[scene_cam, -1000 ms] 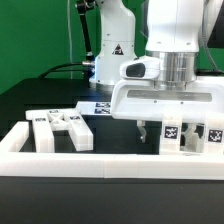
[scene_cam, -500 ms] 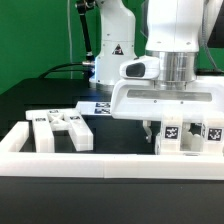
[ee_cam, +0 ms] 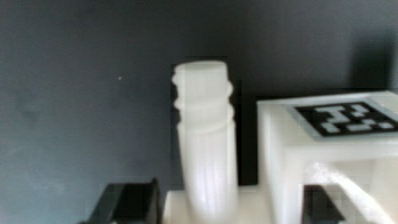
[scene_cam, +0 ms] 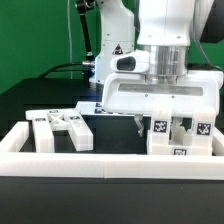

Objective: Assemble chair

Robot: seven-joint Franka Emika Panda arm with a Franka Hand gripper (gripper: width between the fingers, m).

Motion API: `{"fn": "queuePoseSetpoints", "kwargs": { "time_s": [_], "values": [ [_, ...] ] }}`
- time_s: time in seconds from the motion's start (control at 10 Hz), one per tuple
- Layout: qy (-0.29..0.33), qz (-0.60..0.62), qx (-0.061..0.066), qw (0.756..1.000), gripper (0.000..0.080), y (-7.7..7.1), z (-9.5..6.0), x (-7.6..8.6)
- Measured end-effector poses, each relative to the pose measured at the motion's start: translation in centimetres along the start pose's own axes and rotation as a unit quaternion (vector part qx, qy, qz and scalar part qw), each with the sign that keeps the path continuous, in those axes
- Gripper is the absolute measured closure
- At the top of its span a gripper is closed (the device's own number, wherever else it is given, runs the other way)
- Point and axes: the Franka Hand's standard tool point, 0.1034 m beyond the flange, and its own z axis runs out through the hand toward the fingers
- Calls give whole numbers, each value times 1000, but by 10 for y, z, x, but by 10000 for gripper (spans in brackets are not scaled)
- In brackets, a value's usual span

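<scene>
Two dark fingers (ee_cam: 128, 203) of the hand (ee_cam: 235, 205) clasp a chair leg (ee_cam: 205, 140); their tips are in view.

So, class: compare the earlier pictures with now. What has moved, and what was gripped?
The claw closed on a tagged chair part, then rose and shifted toward the exterior view's left, carrying it along. The loose chair parts at the exterior view's left stayed put.

The chair parts (scene_cam: 58, 131) are matte white, and several carry black-and-white square tags (ee_cam: 350, 117) (blocky code patterns on white borders). The leg (ee_cam: 205, 140) is plain white. The robot arm (scene_cam: 165, 35) is glossy white, the table (scene_cam: 40, 100) black, the backdrop (scene_cam: 30, 40) green and the border rail (scene_cam: 100, 162) white.
</scene>
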Motion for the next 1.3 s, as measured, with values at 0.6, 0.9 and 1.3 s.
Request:
{"fn": "queuePoseSetpoints", "kwargs": {
  "time_s": [0.6,0.9,1.3],
  "values": [
    [3,9,9,1000,466,14,-31,5],
    [-9,11,10,1000,466,16,-31,2],
    [-144,21,17,989,466,17,-41,-9]
  ]
}}
